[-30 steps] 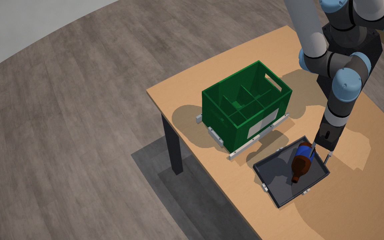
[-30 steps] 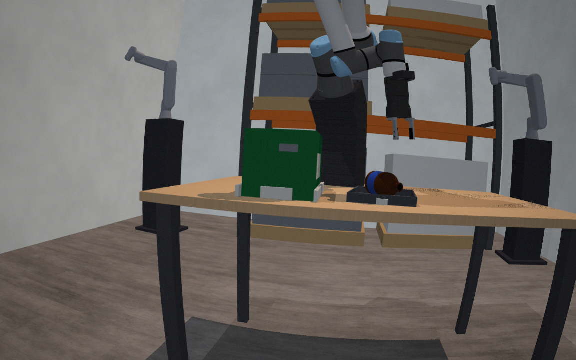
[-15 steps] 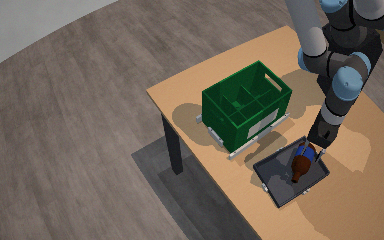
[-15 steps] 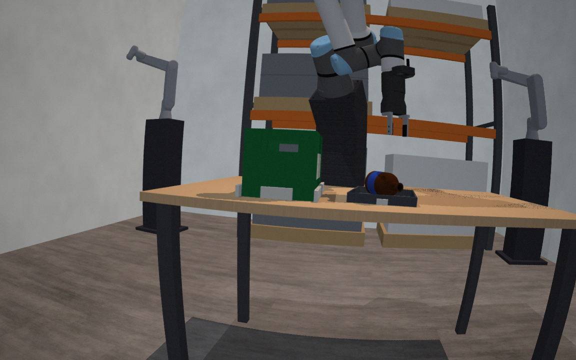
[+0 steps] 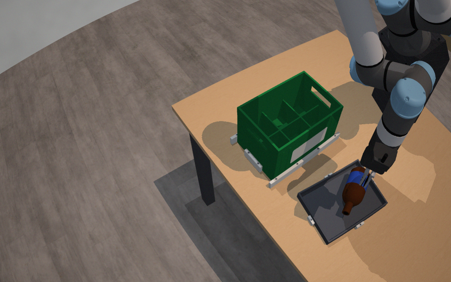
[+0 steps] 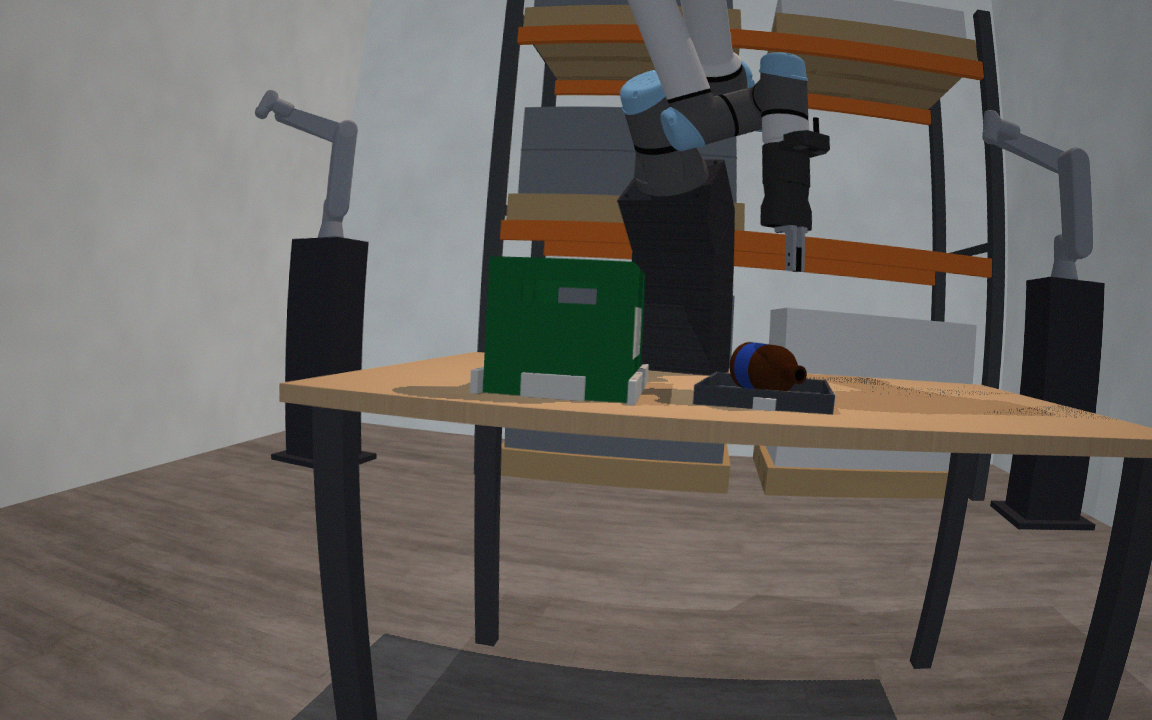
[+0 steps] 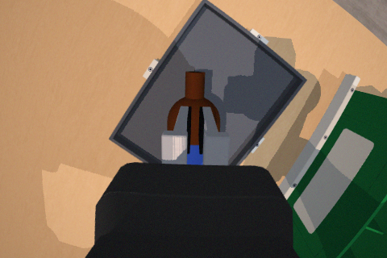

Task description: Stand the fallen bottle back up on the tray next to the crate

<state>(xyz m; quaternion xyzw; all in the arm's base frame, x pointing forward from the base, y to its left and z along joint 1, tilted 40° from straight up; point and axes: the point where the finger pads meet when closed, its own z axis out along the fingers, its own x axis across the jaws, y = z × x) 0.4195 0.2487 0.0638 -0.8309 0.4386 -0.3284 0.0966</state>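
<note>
A brown bottle with a blue label lies on its side in the dark grey tray, its neck pointing toward the table's front edge. It also shows in the side view and in the wrist view. My gripper points straight down and hangs well above the bottle, clear of it. Its fingers stand almost together with nothing between them. In the overhead view the gripper lines up over the bottle's labelled body.
The green crate with inner dividers stands left of the tray, loose on the table, with grey brackets around its foot. It also shows in the side view. The arm's base stands behind the tray. Shelving stands behind the table.
</note>
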